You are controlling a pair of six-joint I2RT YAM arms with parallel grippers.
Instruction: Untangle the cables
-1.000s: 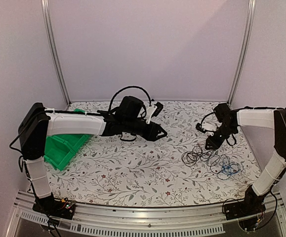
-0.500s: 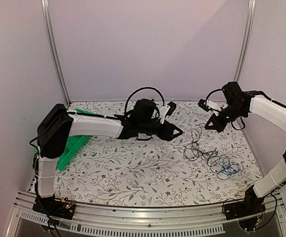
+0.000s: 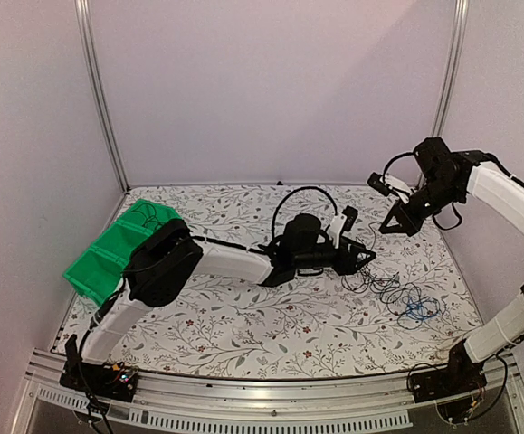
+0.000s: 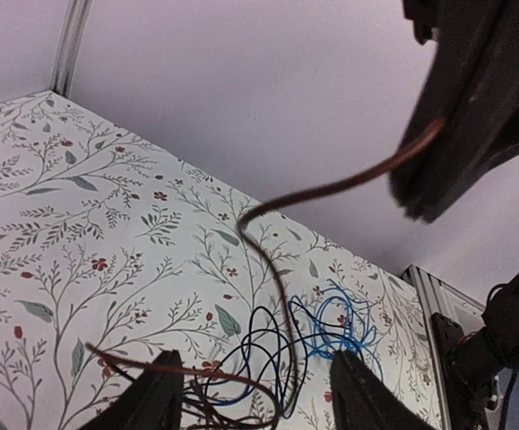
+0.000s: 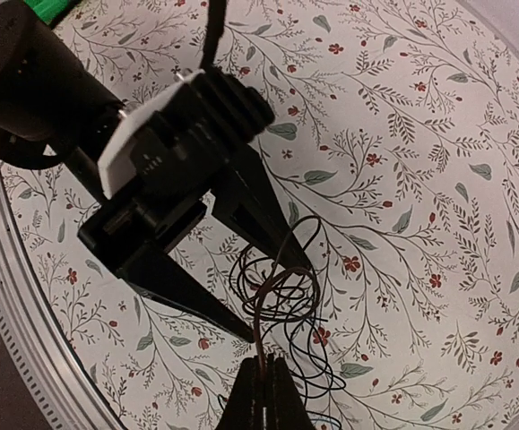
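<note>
A tangle of thin dark cables [image 3: 377,284] with one bright blue cable [image 3: 415,307] lies on the floral table at the right. My right gripper [image 3: 387,229] is raised above it, shut on one end of a brown cable [image 5: 257,331] that rises from the tangle [image 5: 286,282]. My left gripper [image 3: 367,258] is open and low at the tangle's left edge. In the left wrist view its gripper [image 4: 255,394] straddles the dark loops [image 4: 268,345], with the blue cable [image 4: 353,327] behind and the brown cable [image 4: 277,269] climbing to the right gripper [image 4: 420,170].
A green bin [image 3: 108,258] sits at the table's far left edge. The right aluminium frame post [image 3: 443,99] and side wall stand close to the raised right arm. The left arm [image 3: 234,262] lies stretched across the middle of the table.
My left arm has swept right across the table to the tangle. My right gripper has risen from the tangle with the brown cable, pulling it up.
</note>
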